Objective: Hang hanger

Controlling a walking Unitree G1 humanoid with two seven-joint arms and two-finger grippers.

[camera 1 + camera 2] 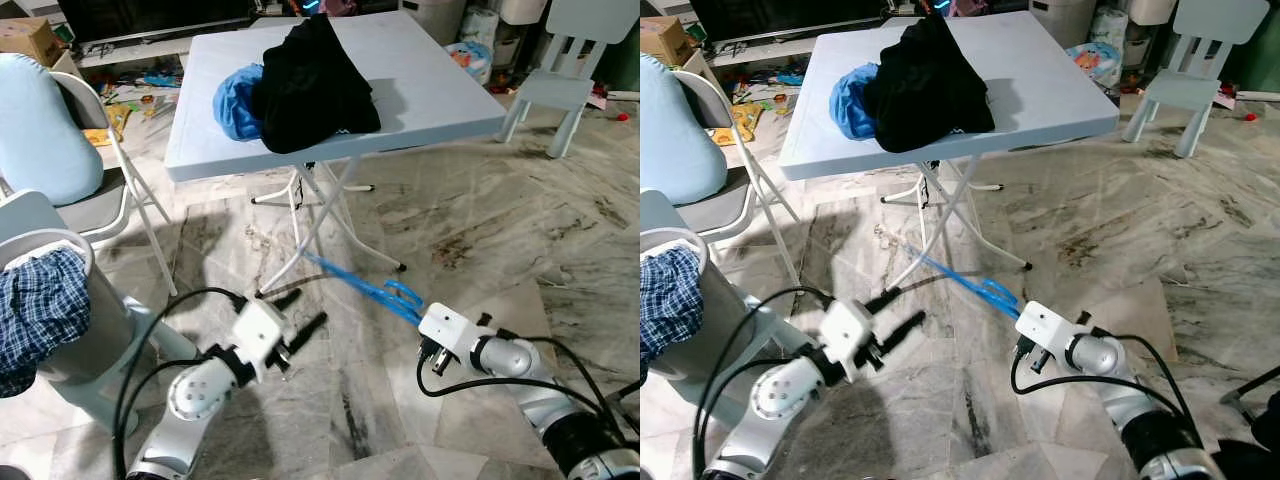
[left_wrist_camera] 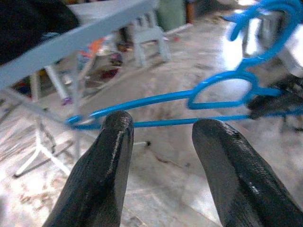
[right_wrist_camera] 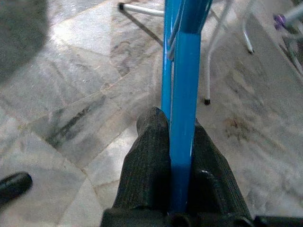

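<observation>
Marble floor [image 1: 480,230] under folding tabletop [image 1: 430,90] with black garment [image 1: 312,85] and blue cloth [image 1: 235,100]; right gripper [image 3: 176,142] at 5 o'clock, fingers clamped on blue hanger [image 1: 365,285], held high above floor; left gripper [image 1: 300,315] at 7 o'clock, fingers apart, near hanger's far end.

Both eye views looked forward and down from the head, sharing the surface [image 1: 430,100] and marble floor [image 1: 480,230]; each wrist camera sat close behind its own claw's fingers.
</observation>
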